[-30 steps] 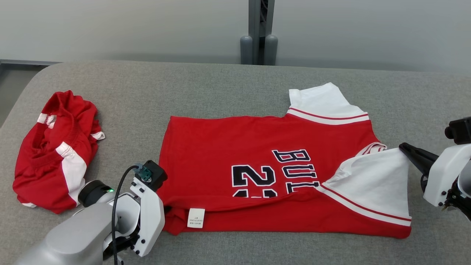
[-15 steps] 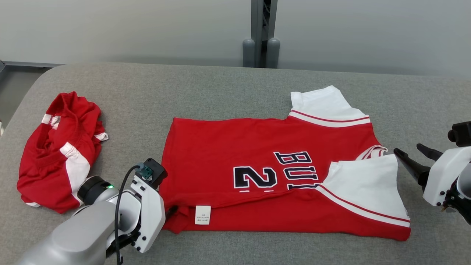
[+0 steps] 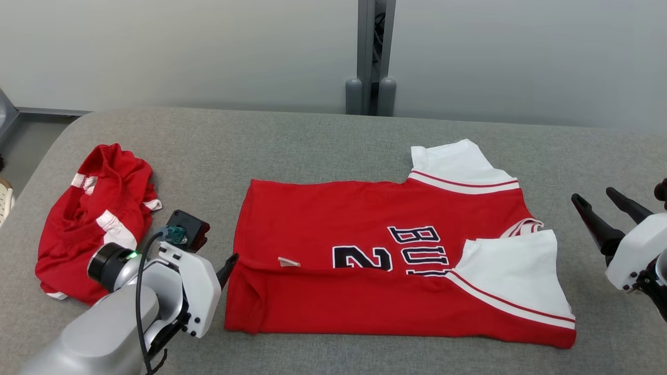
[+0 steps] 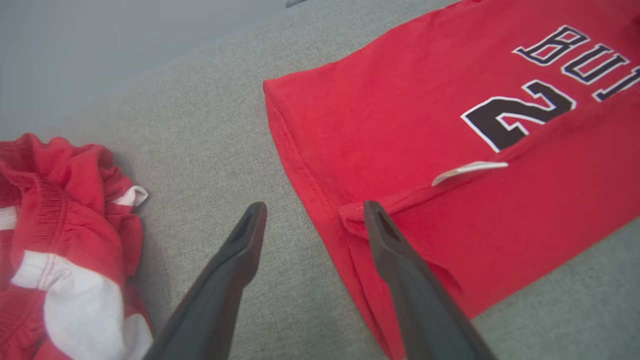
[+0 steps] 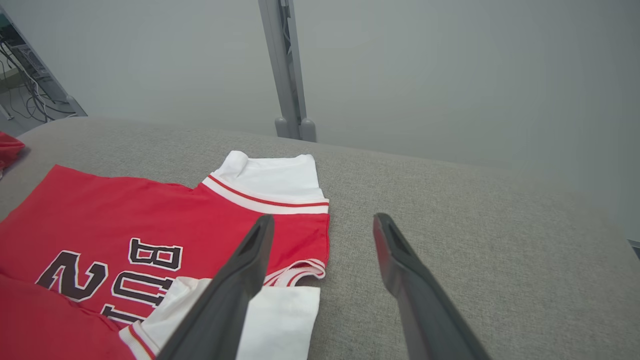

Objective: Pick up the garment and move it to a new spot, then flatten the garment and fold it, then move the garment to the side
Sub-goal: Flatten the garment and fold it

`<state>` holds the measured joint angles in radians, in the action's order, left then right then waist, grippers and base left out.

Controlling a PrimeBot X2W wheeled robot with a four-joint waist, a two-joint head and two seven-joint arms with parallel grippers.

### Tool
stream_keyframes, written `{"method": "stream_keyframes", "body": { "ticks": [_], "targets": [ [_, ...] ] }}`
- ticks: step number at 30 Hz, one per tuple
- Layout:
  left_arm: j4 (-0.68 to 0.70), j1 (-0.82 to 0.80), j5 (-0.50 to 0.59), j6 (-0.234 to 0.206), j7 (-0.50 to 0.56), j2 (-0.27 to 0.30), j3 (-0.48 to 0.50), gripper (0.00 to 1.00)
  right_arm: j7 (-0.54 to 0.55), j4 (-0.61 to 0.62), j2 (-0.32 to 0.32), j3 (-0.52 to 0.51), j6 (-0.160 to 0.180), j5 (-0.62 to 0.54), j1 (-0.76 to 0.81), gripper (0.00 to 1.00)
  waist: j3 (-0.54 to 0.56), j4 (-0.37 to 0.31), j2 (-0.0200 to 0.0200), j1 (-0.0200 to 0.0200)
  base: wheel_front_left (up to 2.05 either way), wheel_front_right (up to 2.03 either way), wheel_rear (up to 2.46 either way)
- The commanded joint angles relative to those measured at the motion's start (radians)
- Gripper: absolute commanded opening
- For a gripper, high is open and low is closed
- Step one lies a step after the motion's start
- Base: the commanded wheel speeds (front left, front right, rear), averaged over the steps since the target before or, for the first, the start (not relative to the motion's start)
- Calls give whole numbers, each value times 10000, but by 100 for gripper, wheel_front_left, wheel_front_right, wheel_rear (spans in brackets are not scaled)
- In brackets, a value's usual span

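End effectors (image 4: pixel 312 215) (image 5: pixel 322 220) two, both spread; garments (image 3: pixel 375 260) (image 3: pixel 94 229) two.

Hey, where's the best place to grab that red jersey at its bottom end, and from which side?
Probably the hem of the jersey, at the doubled corner where the near flap folds over. Come in from the robot's left, low along the table: that edge lies flat and faces the open left gripper.
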<state>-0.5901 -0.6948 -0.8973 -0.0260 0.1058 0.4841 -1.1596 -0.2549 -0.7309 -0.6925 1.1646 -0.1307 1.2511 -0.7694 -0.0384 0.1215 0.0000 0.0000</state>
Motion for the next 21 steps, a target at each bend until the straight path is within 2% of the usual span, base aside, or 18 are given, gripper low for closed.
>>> {"method": "stream_keyframes", "body": {
  "ticks": [1, 3, 8, 13, 17, 21],
  "targets": [
    [-1, 74, 90, -130, -125, 85, 50, 100, -91, -108, 36, -125, -2, -153, 167, 100, 94, 9, 0, 0, 0, 0, 0],
    [24, 204, 75, -376, -384, 130, 149, 100, -125, -176, 144, -477, -2, -466, 321, 100, 200, -8, 0, 0, 0, 0, 0],
    [261, 599, -44, -1152, -1640, 3, 692, 100, -112, 93, 521, -2495, -2, -1695, 1104, 100, 432, -118, 0, 0, 0, 0, 0],
    [487, 1274, -314, -1973, -3175, -465, 1434, 100, -114, 852, 1070, -4915, -2, -3764, 2342, 100, 572, -262, 0, 0, 0, 0, 0],
    [744, 1980, -250, -2536, -3671, -911, 2361, 100, -116, 1943, 1825, -7020, -2, -5775, 3588, 100, 587, -418, 0, 0, 0, 0, 0],
    [1850, 2959, 1234, -2849, -3689, -1438, 4101, 100, -117, 3246, 2750, -8720, -2, -7691, 4885, 100, 519, -509, 0, 0, 0, 0, 0]
  ]
}}
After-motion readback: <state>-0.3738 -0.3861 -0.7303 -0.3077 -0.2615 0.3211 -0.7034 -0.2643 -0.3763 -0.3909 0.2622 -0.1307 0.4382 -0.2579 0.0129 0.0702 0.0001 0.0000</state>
